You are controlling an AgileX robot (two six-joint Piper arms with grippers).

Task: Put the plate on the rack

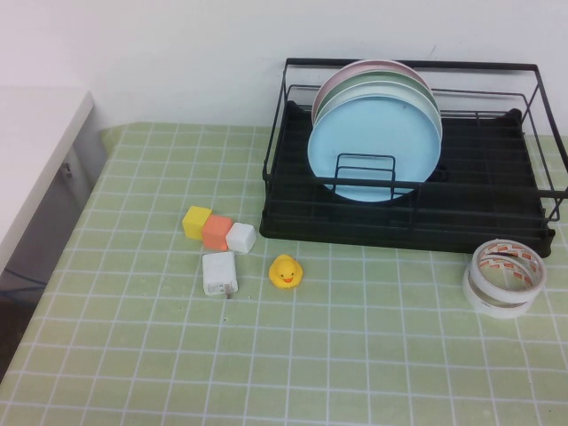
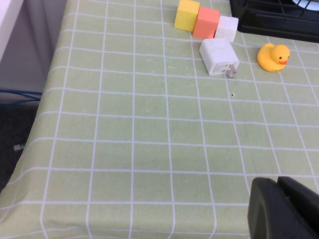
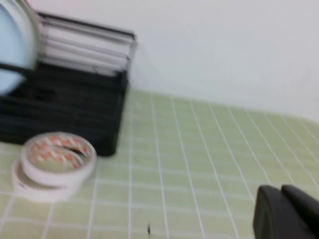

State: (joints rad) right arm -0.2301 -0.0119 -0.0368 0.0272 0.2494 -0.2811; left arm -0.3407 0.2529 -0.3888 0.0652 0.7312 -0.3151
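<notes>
A: Where is the plate (image 1: 373,142) seen?

B: Upright in the rack (image 1: 497,213), frontmost of a stack — other plates (image 1: 417,89) behind it.

A: And the grippers?

B: The left gripper (image 2: 284,209) is seen above bare tablecloth (image 2: 124,124); the right gripper (image 3: 286,211) is seen near tape rolls (image 3: 52,162). Their fingers (dark shapes only) are closed on nothing.

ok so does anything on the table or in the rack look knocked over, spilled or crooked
Nothing stands out. The blue plate stands on edge in the rack in front of the other plates. The blocks, charger, duck and tape rolls sit flat. Left gripper and right gripper are barely visible, well above the table.
</notes>
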